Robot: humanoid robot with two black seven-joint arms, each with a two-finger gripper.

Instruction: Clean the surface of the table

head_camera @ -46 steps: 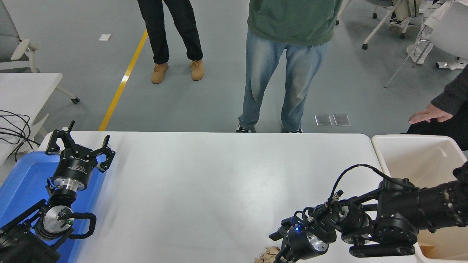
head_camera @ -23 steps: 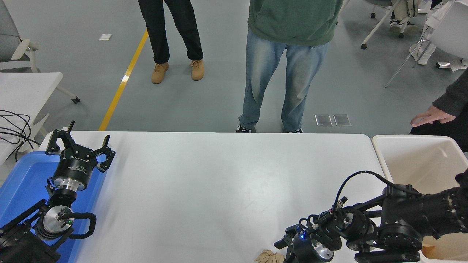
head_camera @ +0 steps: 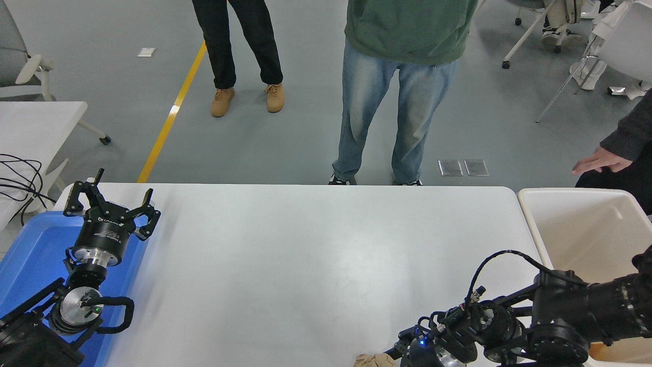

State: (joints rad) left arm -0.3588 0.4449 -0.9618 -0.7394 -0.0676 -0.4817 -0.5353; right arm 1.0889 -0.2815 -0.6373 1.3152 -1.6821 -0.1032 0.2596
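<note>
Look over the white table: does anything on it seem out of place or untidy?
Yes. A crumpled brown paper wad lies at the near edge of the table surface, just left of the right gripper. It is the only litter visible on the white top.

One high camera on the robot's side, looking forward and down over the bench.

The single head view takes in nearly the whole white bench (head_camera: 305,255), its far edge crossing the middle of the picture and its near edge cut off at the bottom. The left arm enters from the lower left corner and points away from the lens; the right arm enters from the right edge and points left and down: the left gripper (head_camera: 109,206) at lower left, the right gripper (head_camera: 402,354) low at the bottom edge, close to the camera. Beyond the bench the view reaches the grey floor (head_camera: 285,127) and standing people's legs (head_camera: 395,117). There is no second view to overlap.
</note>
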